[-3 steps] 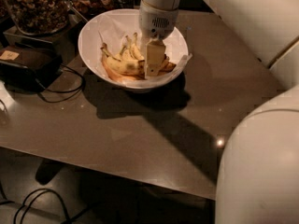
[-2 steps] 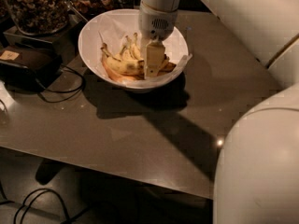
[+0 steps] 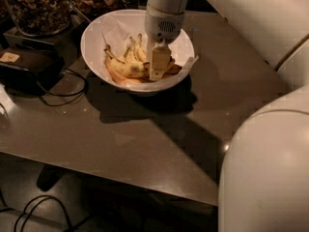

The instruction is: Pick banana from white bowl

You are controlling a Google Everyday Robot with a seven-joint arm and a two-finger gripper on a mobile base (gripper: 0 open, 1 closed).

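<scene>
Right now the banana (image 3: 126,69) is lying inside the white bowl (image 3: 94,30), not lifted yet. The gripper (image 3: 157,71) is hanging low in the middle of the bowl, right at the banana. I cannot tell if it is squeezing anything. The lifting out is waiting to be done.

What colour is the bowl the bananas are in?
White. Camera view shows the bowl best; the gripper is down inside it among the bananas.
</scene>
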